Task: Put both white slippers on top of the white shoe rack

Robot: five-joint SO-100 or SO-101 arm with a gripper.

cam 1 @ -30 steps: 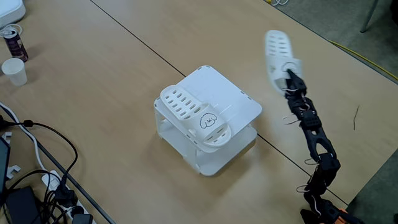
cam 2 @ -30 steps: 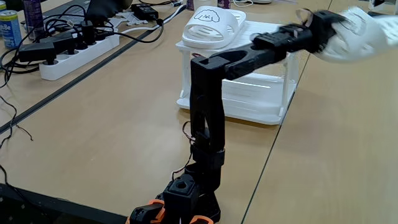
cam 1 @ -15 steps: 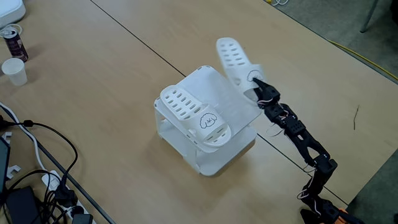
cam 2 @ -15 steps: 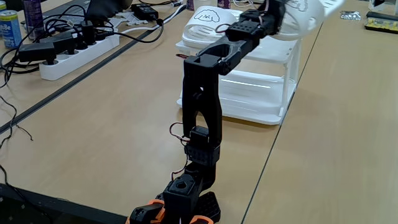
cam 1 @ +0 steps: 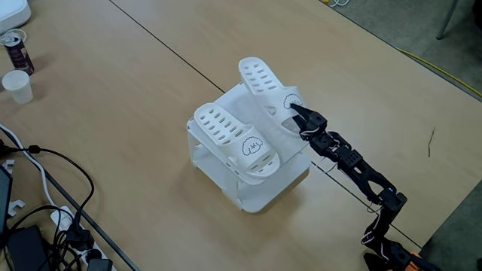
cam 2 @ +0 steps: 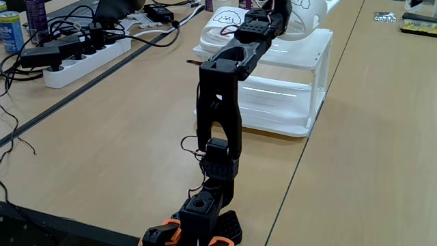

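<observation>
Tool [cam 1: 292, 110] grips second slipper [cam 1: 265, 81], seemingly over rack [cam 1: 260, 192].

Office or lab workspace, by the look of it. Long light-wood tables [cam 1: 113, 90] butted edge to edge, dark seam between. Power strip [cam 2: 85, 58] loaded with plugs, tangle of black cables [cam 1: 45, 218] at the table edge. Drink can [cam 1: 16, 50] and paper cup [cam 1: 17, 85] nearby (someone's desk clutter). Grey carpet floor [cam 1: 422, 26] with a yellow cable [cam 1: 444, 68] across it.
</observation>
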